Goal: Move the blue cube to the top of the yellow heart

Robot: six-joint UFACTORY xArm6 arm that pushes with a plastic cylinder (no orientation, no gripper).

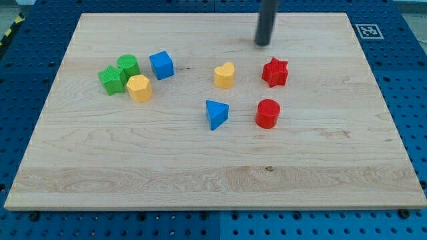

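Observation:
The blue cube (161, 65) sits on the wooden board toward the view's left. The yellow heart (225, 75) lies near the middle, well to the cube's right. My tip (263, 43) is at the end of the dark rod near the view's top, above and to the right of the heart, close to the red star (275, 72). The tip touches no block and is far to the right of the blue cube.
A green star (111, 80), a green cylinder (129, 66) and a yellow hexagonal block (139, 87) cluster just left of the blue cube. A blue triangle (216, 113) and a red cylinder (267, 113) lie below the heart. The board (213, 167) rests on a blue pegboard table.

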